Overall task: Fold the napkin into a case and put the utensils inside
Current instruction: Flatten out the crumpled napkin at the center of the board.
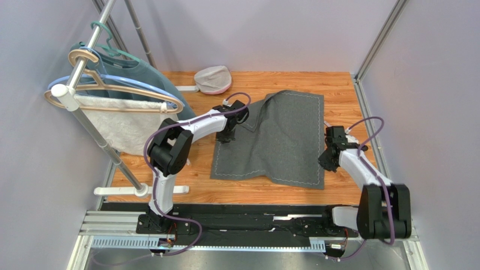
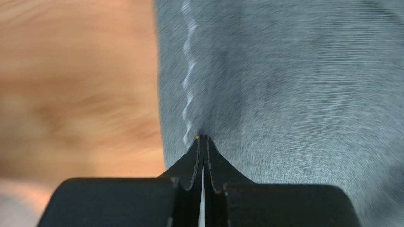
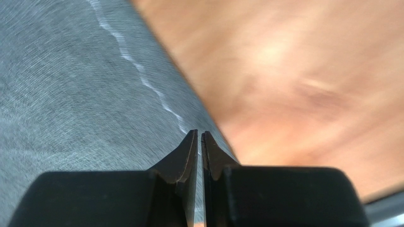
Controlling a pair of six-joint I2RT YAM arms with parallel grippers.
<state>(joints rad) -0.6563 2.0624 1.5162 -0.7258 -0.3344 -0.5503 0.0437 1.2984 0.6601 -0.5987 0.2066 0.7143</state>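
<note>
1. Left arm: it rises from its base, bends at the elbow, and reaches forward and right across the counter [image 1: 338, 84]. The left tool [image 1: 227, 135] is at the napkin's left edge. In the left wrist view, the left tool [image 2: 204, 139] has its jaws pressed flat together, pinching the cloth just beside the pale stitched line [image 2: 188, 71].
2. Right arm: it extends forward from its base, angled to the left. The right tool [image 1: 326, 161] meets the napkin's right edge. In the right wrist view, the right tool [image 3: 199, 135] has its jaws drawn to a thin slit, nipping that edge.
3. Napkin [image 1: 281, 140]: it lies spread mid-counter between both tools. Its far left corner is lifted and creased at the left tool.
4. Surroundings: a clothes rack [image 1: 93, 121] stands at the left, well apart from the napkin. Its hangers [image 1: 112, 90] carry a teal garment [image 1: 149, 73] and a white towel [image 1: 121, 126]. A pale grey and pink item [image 1: 213, 79] sits at the far edge of the counter.
</note>
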